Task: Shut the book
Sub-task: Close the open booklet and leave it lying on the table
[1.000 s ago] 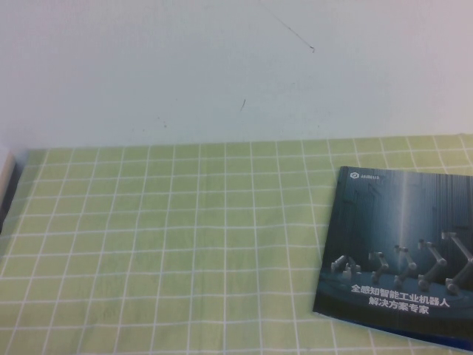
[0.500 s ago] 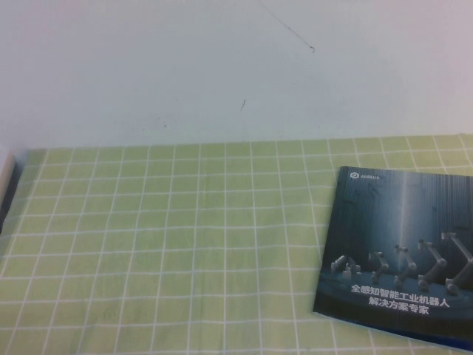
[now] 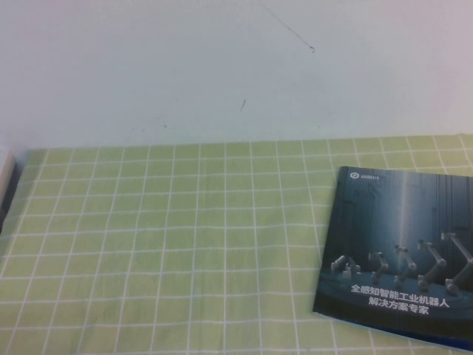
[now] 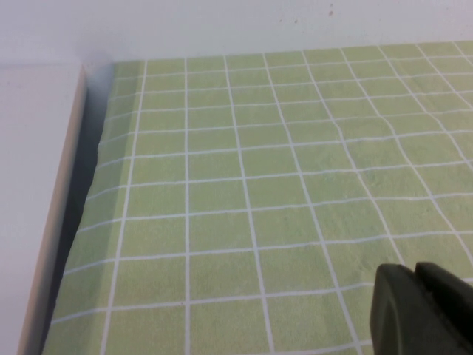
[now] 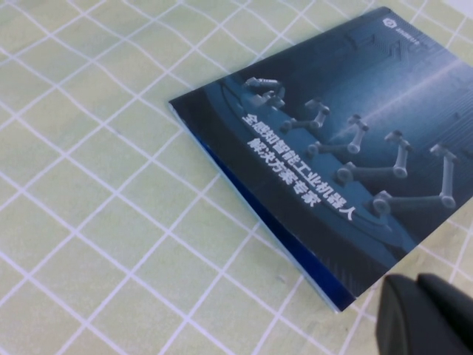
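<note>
Both tools show their dark fingers pressed together: the left tool (image 4: 415, 296) hangs over the green checked table (image 4: 222, 185), the right tool (image 5: 419, 303) near a corner of the dark blue robot-printed paper book (image 5: 332, 140), lying closed (cover up) at the table's right.

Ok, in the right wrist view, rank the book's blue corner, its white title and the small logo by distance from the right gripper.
1. Blue corner, right beside the right gripper.
2. White title, mid-cover.
3. Small logo, at the cover's far corner.
The left gripper hovers over the checked cloth elsewhere.
</note>
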